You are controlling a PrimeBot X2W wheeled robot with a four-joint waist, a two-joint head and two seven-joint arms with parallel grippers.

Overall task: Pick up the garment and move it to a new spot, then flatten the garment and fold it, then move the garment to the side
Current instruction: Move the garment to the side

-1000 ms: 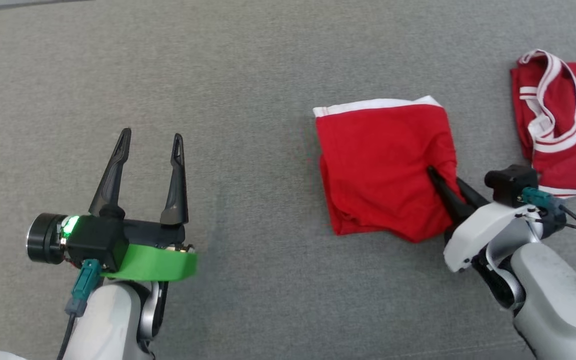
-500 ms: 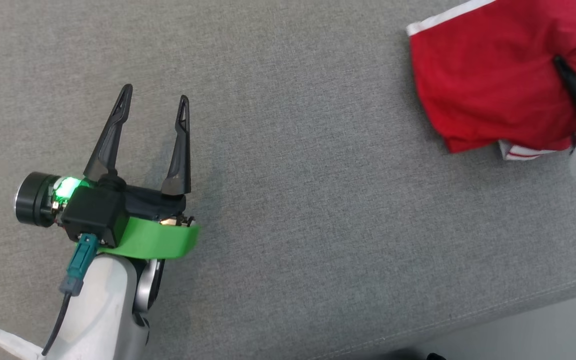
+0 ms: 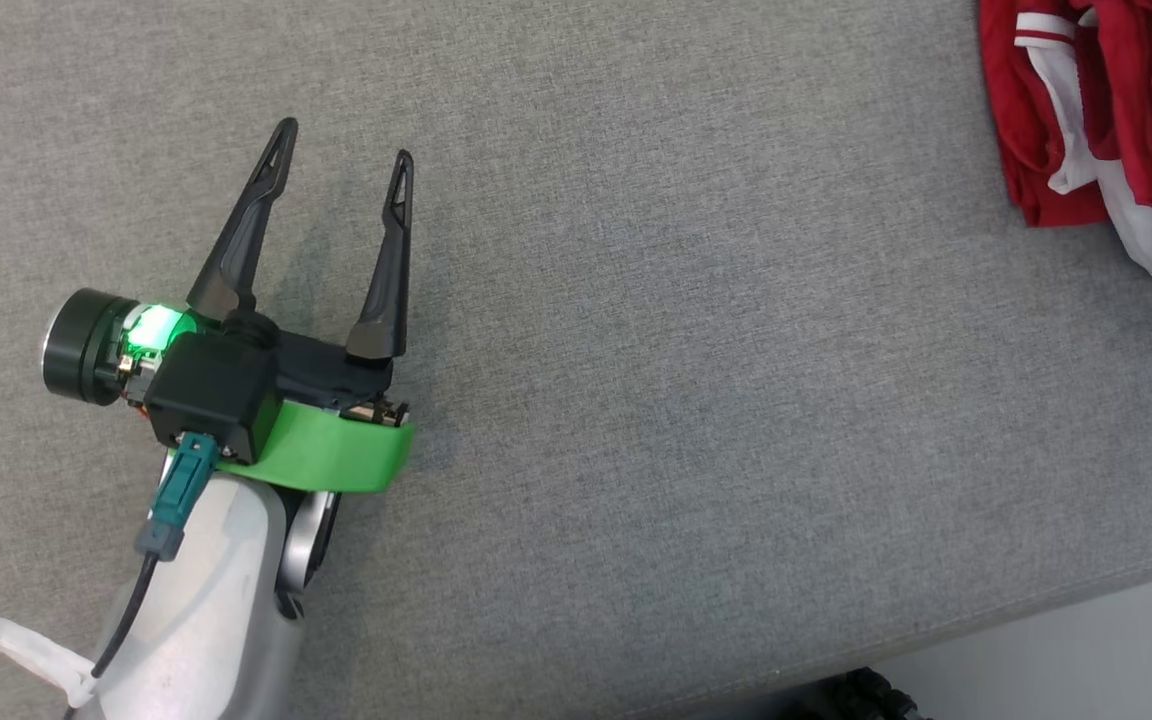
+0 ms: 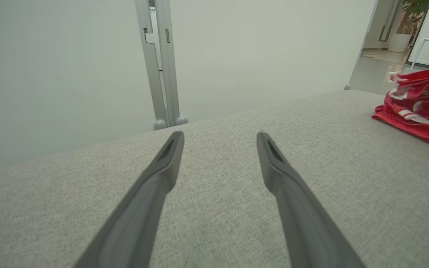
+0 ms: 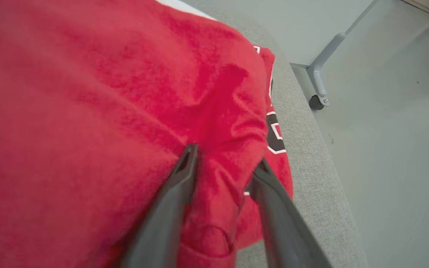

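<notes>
Head view: garment (image 3: 1146, 80) atop grey cushion (image 3: 696, 380)

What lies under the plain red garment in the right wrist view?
Beneath the plain red garment, a second red garment with white-edged print pokes out at the right, on the grey cushion. The rest is covered.

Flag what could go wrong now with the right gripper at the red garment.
1. A ridge of the red garment sits between the right gripper's parted fingers; withdrawing could snag it and spoil the fold.
2. It overlaps a printed garment near the grey surface's edge; a tug might drag both off.
</notes>
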